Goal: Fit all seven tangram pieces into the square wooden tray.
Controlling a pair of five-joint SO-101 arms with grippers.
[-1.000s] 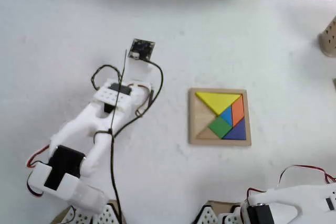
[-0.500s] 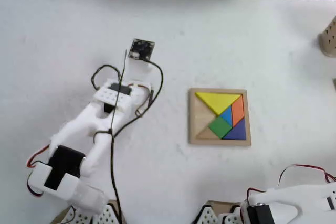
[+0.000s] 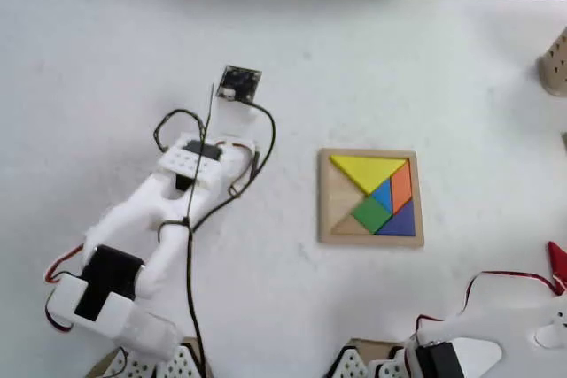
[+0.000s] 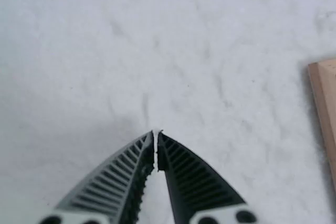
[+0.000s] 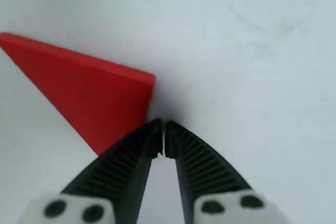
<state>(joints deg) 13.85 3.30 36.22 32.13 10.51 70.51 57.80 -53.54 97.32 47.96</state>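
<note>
Red triangle (image 3: 557, 263) is newly exposed at right edge of worktop (image 3: 399, 59), likely meant for the left gap of tray (image 3: 324, 196); right tool (image 5: 161, 125) and left tool (image 4: 156, 134) are closed, empty.

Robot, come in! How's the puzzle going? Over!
Left pincer shut over bare table. Right pincer shut beside red triangle. Tray holds five pieces. Nothing blocking tray.

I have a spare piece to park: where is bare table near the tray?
Free: the wide tabletop beyond the tray, between the small black board and the wooden block at the right edge; also the strip between the tray and the left arm. Crowded: the near right corner, where the right arm and the red triangle sit.
</note>
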